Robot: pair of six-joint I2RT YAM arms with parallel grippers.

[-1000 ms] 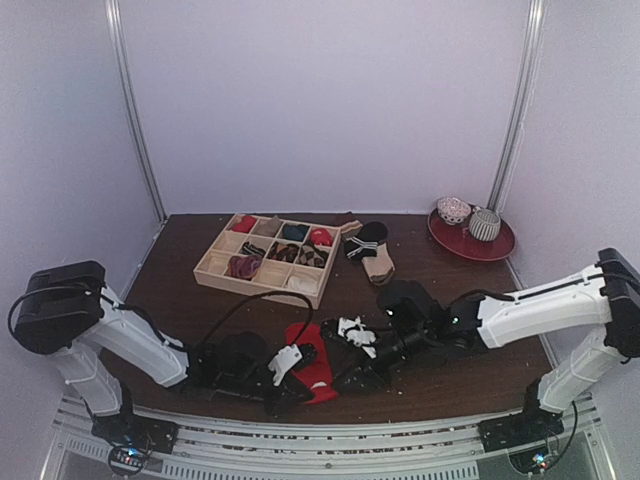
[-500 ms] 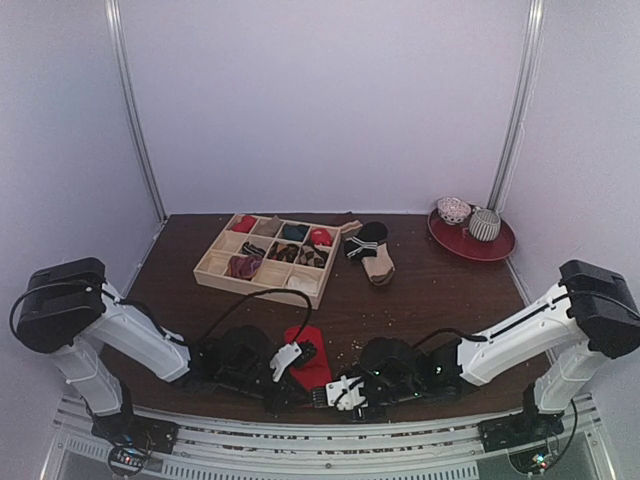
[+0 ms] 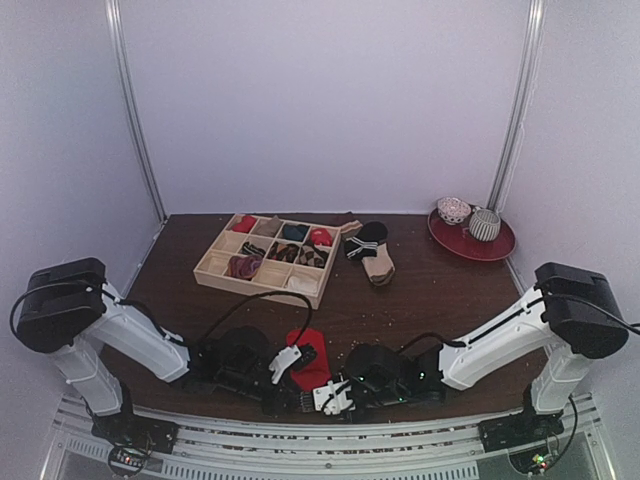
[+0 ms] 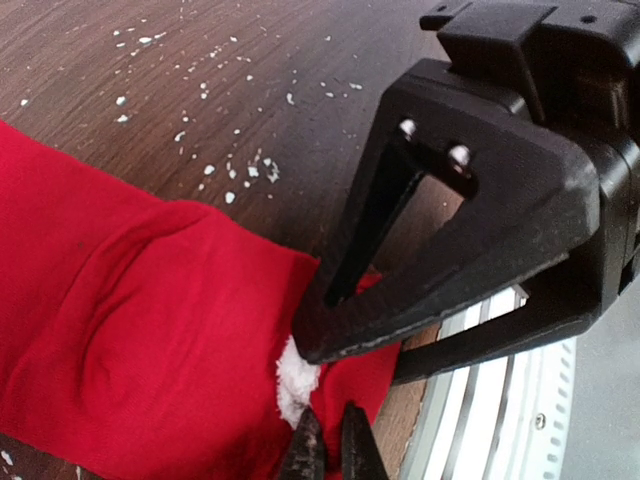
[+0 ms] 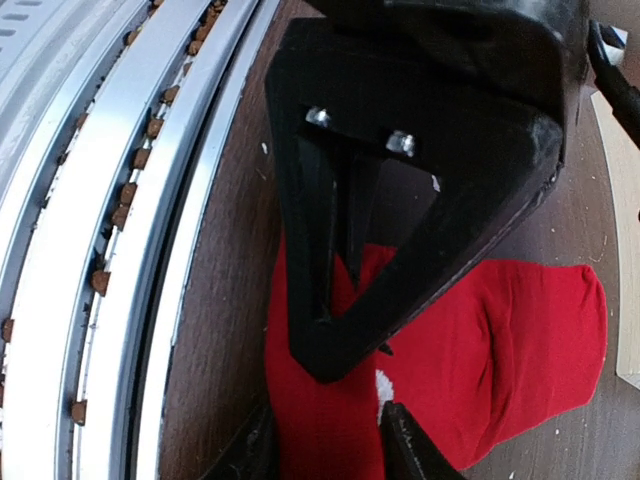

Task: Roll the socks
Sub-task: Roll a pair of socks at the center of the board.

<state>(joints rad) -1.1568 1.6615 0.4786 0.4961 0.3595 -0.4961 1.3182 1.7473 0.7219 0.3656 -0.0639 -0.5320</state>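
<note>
Down on dark wooden table at near edge, pinning red sock flat by its near end with left gripper clenched on fabric, straddling same end with right gripper parted, presumably readying first roll.

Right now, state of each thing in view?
red sock: unrolled, lying flat.
left gripper: shut on the red sock's near end.
right gripper: open, astride the red sock.
tray: several compartments filled.
striped sock: unrolled, flat.
tan sock: unrolled, flat.
plate: holding two balls.
</note>
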